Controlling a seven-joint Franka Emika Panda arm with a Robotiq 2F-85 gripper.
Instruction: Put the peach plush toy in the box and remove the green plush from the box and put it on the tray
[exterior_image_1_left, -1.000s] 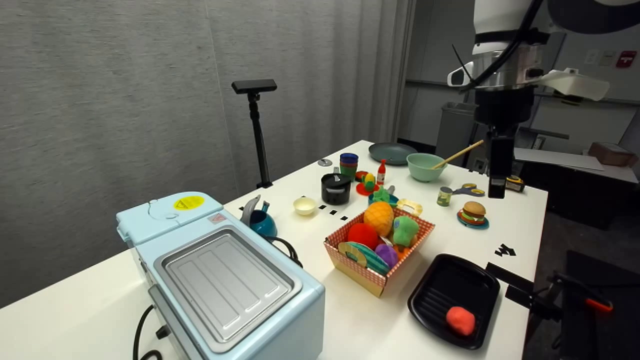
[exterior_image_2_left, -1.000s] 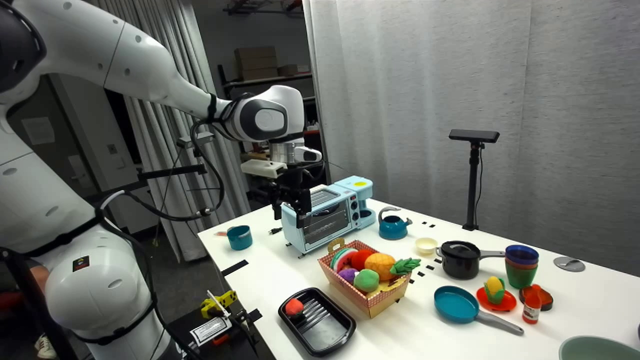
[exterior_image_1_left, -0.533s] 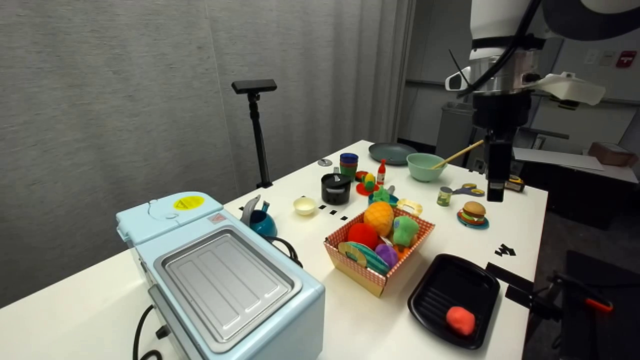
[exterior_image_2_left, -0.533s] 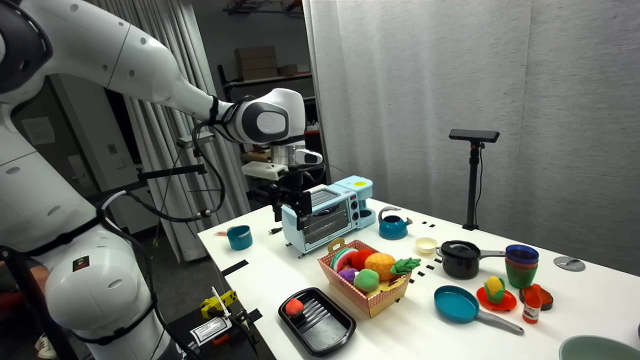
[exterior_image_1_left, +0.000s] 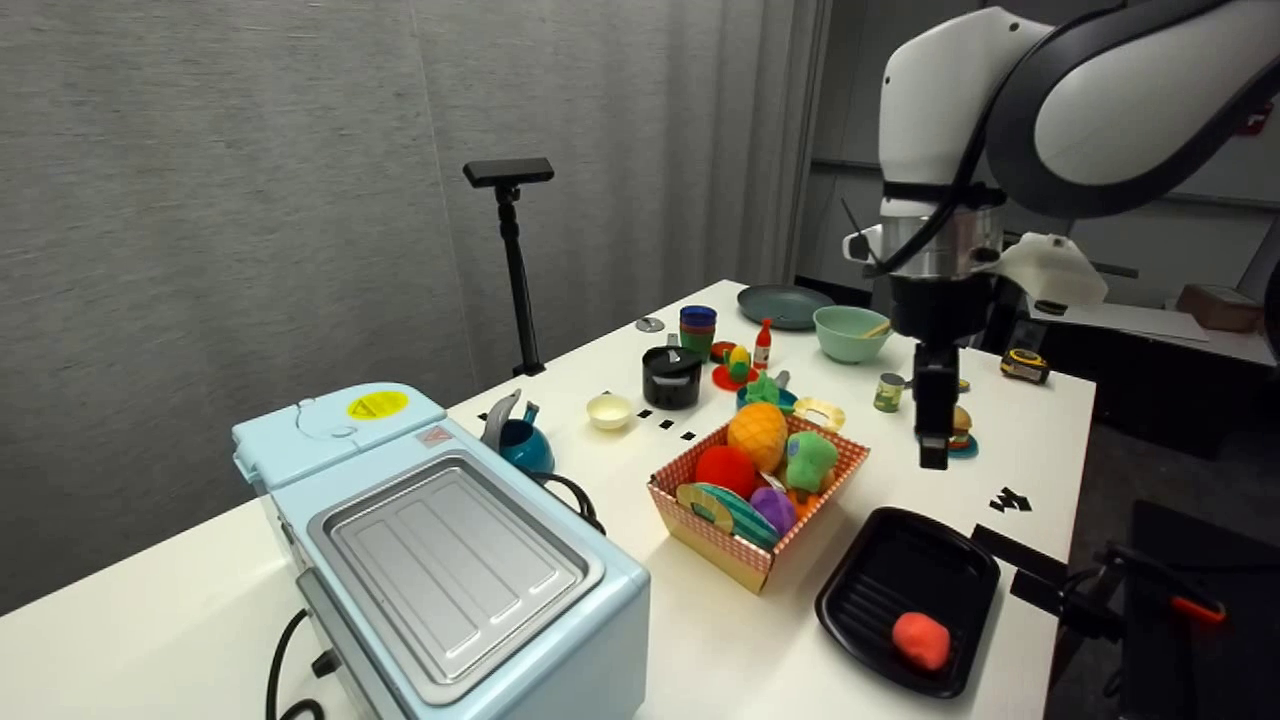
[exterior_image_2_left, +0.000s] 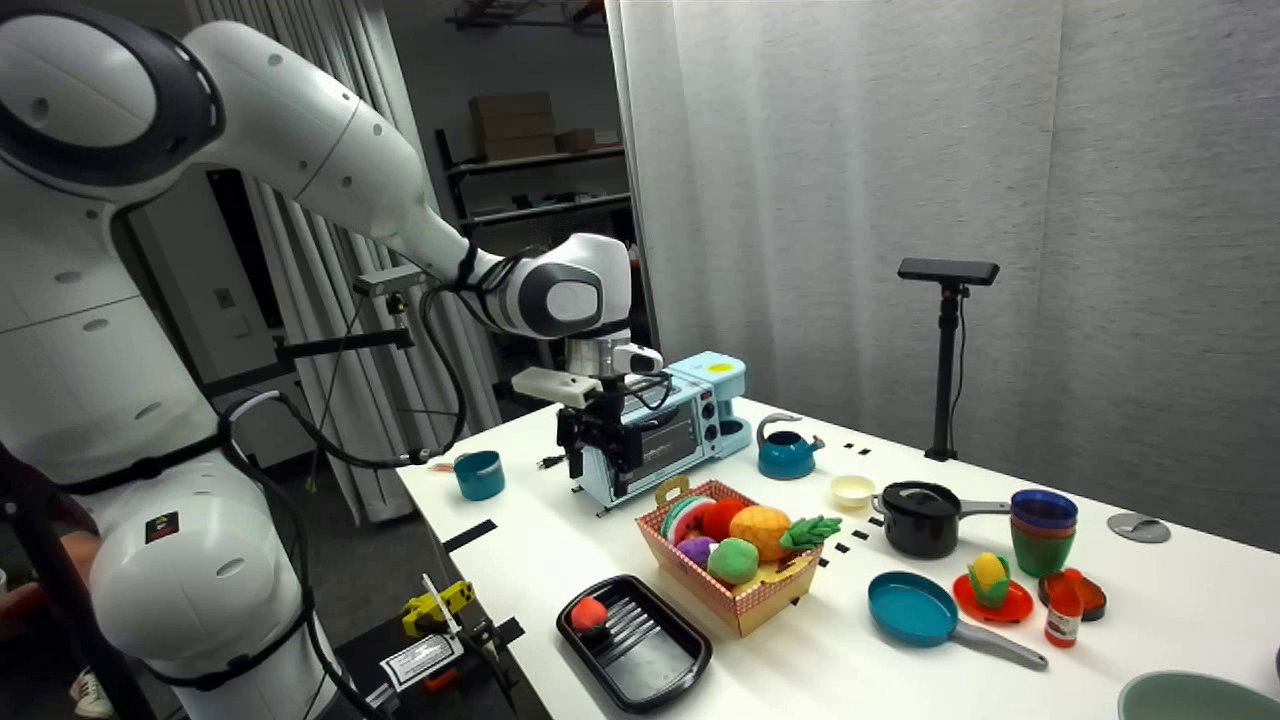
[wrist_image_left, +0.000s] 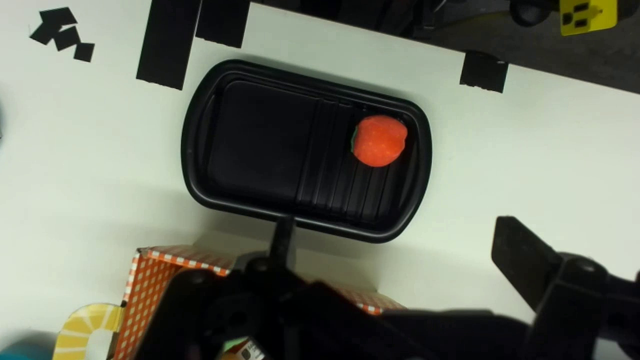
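1. Since the earlier frames, the gripper (exterior_image_2_left: 598, 482) has come lower and nearer the black tray (wrist_image_left: 426, 145); the tray and the tan-sided box (exterior_image_2_left: 772, 602) keep their places.
2. The yellow oval sticker (exterior_image_1_left: 378, 405) on the pale-blue appliance (exterior_image_1_left: 600, 640) carries print too small to read.
3. A red bottle (exterior_image_2_left: 1066, 603) wears a printed label, and a white label (exterior_image_2_left: 422, 660) lies near the arm (exterior_image_2_left: 190, 560); neither can be made out.
4. At the wrist view's lower edge shows a white tag (wrist_image_left: 251, 351) with dark marks, likewise unreadable.
5. The peach plush toy (wrist_image_left: 380, 141) lies on the tray's ridged end; in the wrist view it appears past the fingers (wrist_image_left: 522, 262), apart from both.
6. Those fingers stand wide apart.
7. The green plush (exterior_image_1_left: 811, 461) is in the box, just beside the orange pineapple toy (exterior_image_1_left: 758, 437).
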